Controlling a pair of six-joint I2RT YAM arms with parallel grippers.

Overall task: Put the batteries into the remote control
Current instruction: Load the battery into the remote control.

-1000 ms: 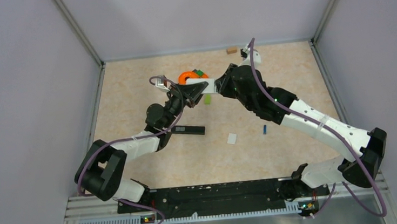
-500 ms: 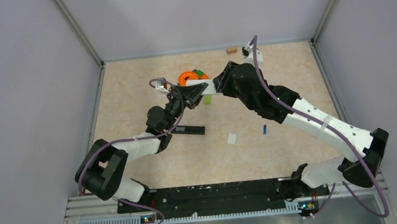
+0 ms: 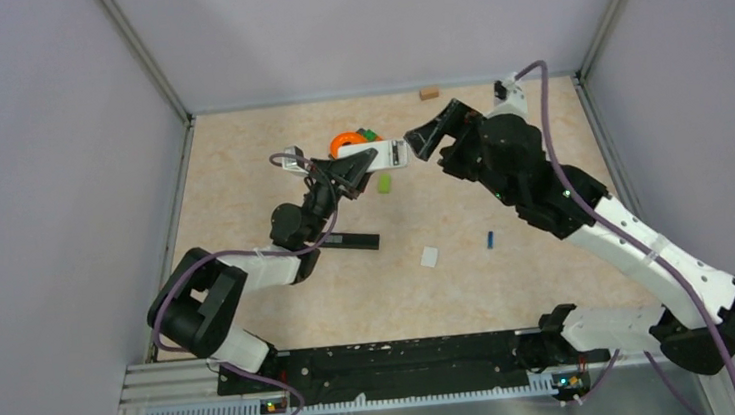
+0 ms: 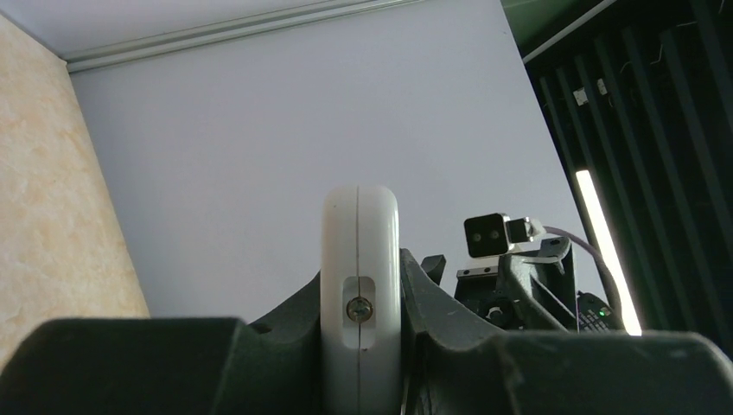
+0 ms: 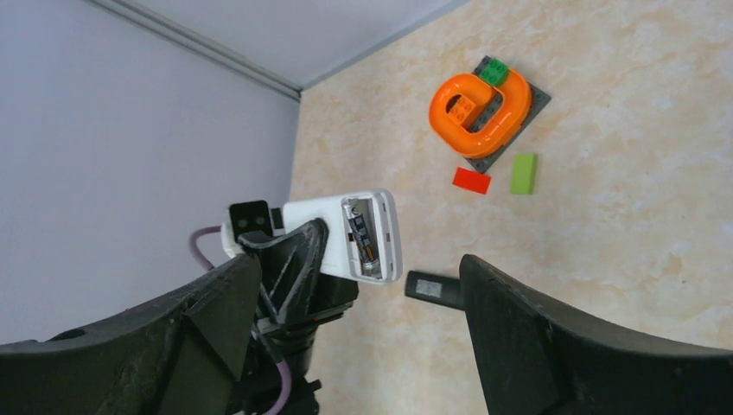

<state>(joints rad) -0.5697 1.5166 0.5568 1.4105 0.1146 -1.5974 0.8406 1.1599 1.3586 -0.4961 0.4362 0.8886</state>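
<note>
Left gripper (image 3: 367,158) pinches one white remote (image 3: 389,153) and holds it above the far middle of the tabletop (image 3: 241,188); in the left wrist view the remote stands edge-on between both fingers (image 4: 285,346). To its right, the right gripper (image 3: 428,142) has its jaws spread wide, holds nothing, and is just apart from the free end of the remote. On the tabletop I count, from left to right: one long black remote (image 3: 351,241) left of the middle, one orange curved toy (image 3: 348,142) on a grey plate (image 5: 536,97) near the far edge, one red block (image 5: 471,180) and one green block (image 3: 382,181) beside it, one small white flat piece (image 3: 430,256) near the middle, one blue battery (image 3: 490,240) just right of it, and one tan block (image 3: 428,93) at the far edge. One second ago the right gripper was pressed against the end of the white remote; now it has drawn back toward the far right and opened. The left gripper keeps its hold, and the loose things lie where they were. The compartment of the white remote is open in the right wrist view, with something dark and shiny inside, but I cannot tell if a battery sits there. No orange-red battery can be made out.
</note>
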